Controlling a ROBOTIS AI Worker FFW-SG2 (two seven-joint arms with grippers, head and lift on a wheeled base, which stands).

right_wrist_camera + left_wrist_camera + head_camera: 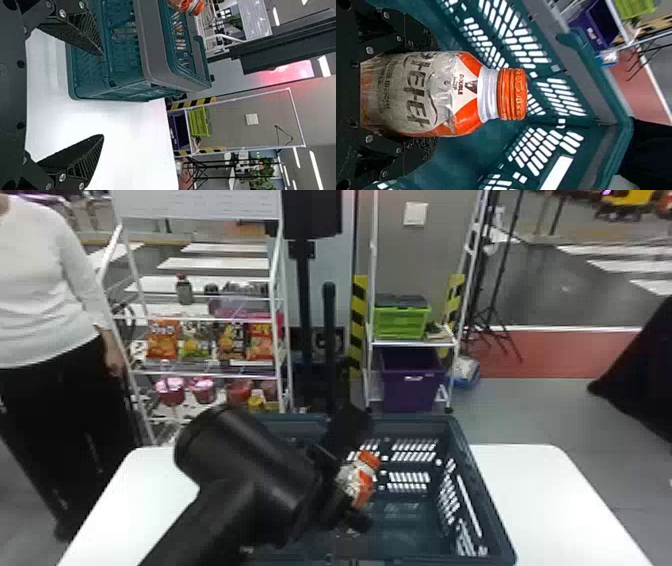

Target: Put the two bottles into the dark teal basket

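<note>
Dark teal, slotted through the walls: basket (pixel 482 485), quantity one. Sits on one white table (pixel 545 490).

Clear body, printed label, orange shoulder and one orange cap (pixel 512 94): bottle (pixel 352 480), quantity one. Held at the basket's opening, above the floor of the basket, cap pointing away from the palm. Cannot tell the exact height against the rim.

Gripping end, left side: left gripper (pixel 344 489), quantity one, with two black fingers (pixel 417 152) pressed on opposite sides of that one bottle. Borne by one black arm (pixel 240 485), reaching in from the bottom edge of the head view and across the basket.

Gripping end, right side: right gripper (pixel 101 95), quantity one, with two black fingers spread wide and nothing between them. Placed near the basket's outer side, over the table.

Behind the table, in order: one white rack (pixel 287 355), bearing four snack bags (pixel 232 340), one small red-capped container (pixel 185 292) and a lower row of cups (pixel 171 392), number not certain; one second white rack (pixel 412 344), with one green crate (pixel 402 322) above one purple bin (pixel 411 390); one black tripod (pixel 492 310).
</note>
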